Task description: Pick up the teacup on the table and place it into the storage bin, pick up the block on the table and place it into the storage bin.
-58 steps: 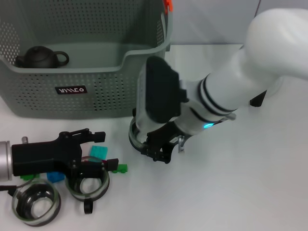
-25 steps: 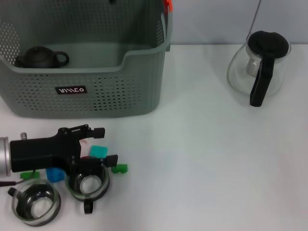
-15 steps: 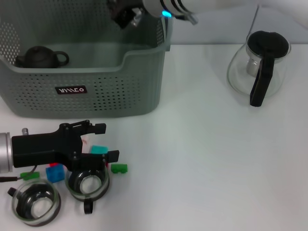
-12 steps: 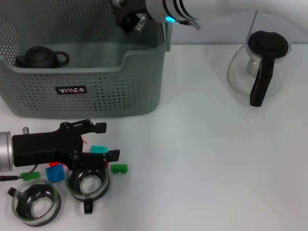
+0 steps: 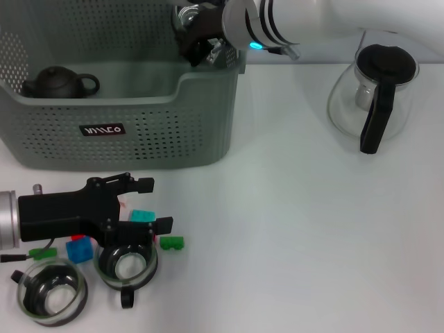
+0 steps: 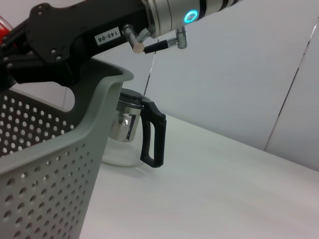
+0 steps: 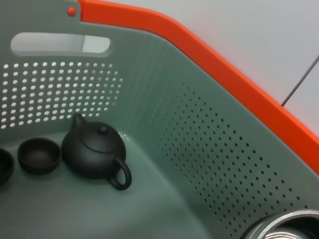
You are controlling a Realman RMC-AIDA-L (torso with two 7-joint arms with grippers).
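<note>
The grey-green storage bin (image 5: 208,97) stands at the back left. My right gripper (image 5: 196,33) hangs over its right end, shut on a glass teacup (image 5: 185,14) with a metal band; the cup's rim (image 7: 286,228) shows in the right wrist view. Two more glass teacups (image 5: 125,267) (image 5: 50,295) stand at the front left. My left gripper (image 5: 150,204) is low above the table just behind them, open, with a teal block (image 5: 143,216) between its fingers. Around it lie a green block (image 5: 171,243) and a blue block (image 5: 80,250).
A dark teapot (image 5: 60,82) (image 7: 97,152) and small dark cups (image 7: 39,156) sit inside the bin. A glass pot with a black handle (image 5: 378,97) (image 6: 133,134) stands at the back right. Another green block (image 5: 43,254) lies by the left arm.
My right arm came back into view above the bin with the teacup and moved right and down over its right end. The left gripper has barely shifted.
</note>
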